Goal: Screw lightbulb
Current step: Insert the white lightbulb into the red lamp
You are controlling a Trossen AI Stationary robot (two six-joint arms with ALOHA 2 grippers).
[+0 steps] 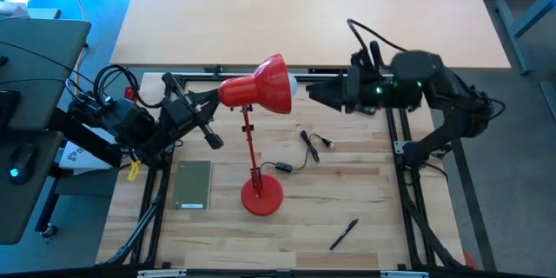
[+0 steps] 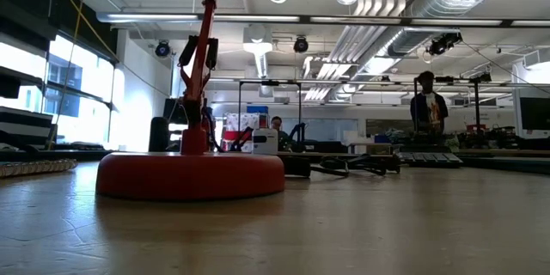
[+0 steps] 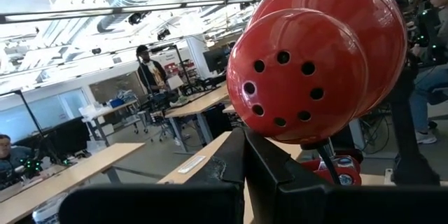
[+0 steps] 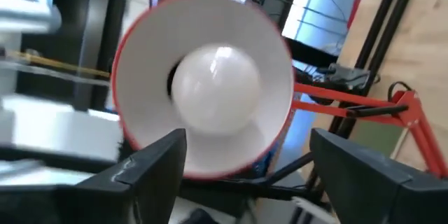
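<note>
One small white rounded glass lightbulb [image 4: 214, 91] sits inside the red metal lamp shade [image 1: 262, 85]. The right gripper [image 4: 245, 157] faces it, spread, touching nothing; the left gripper [image 1: 211, 100], pressed together, braces the shade's rear. Judged light, slippery, fragile: grasp the dome gently.

The lightbulb [image 4: 215, 91] sits inside the lamp shade [image 1: 261, 85]. The left gripper [image 1: 211, 97] is behind the shade, the right gripper [image 1: 318, 92] in front. The lamp base [image 1: 261, 196] stands on the counter [image 1: 356, 182], a pen [image 1: 344, 234] to its right.
</note>
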